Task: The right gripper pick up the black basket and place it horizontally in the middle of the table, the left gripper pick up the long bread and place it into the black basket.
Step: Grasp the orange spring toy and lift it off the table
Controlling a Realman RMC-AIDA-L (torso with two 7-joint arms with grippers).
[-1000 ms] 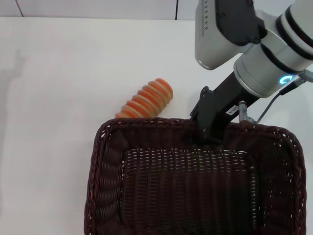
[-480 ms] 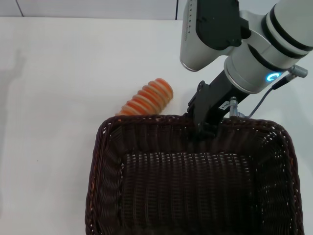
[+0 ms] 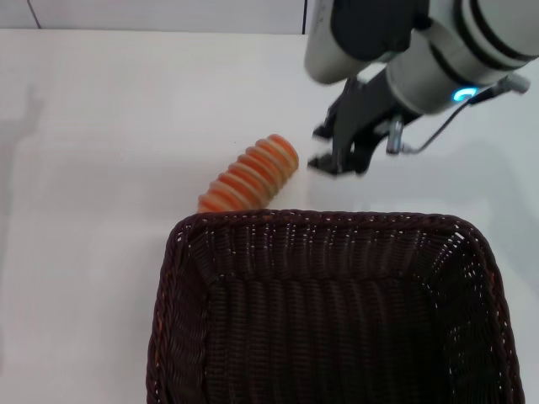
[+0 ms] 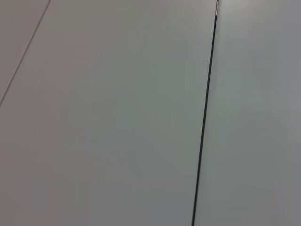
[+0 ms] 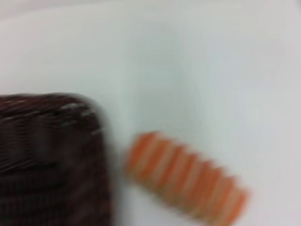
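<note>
The black basket (image 3: pixel 324 220) sits on the white table (image 3: pixel 101 168) at the near middle, long side across my view, its near part cut off by the frame. The long bread (image 3: pixel 250 175), orange and cream striped, lies just behind the basket's far left corner. My right gripper (image 3: pixel 337 151), on the blue-ringed arm, hangs open and empty above the table behind the basket's far rim, to the right of the bread. The right wrist view shows the basket's corner (image 5: pixel 47 155) and the bread (image 5: pixel 186 181) beside it. The left gripper is out of view.
The left wrist view shows only a plain grey surface with a thin dark seam (image 4: pixel 204 117). The table's far edge (image 3: pixel 152 31) meets a wall. Bare tabletop lies to the left of the basket and the bread.
My right gripper has let go of the basket's far rim and lifted back and away from it. The basket now rests on the table, shifted slightly left.
</note>
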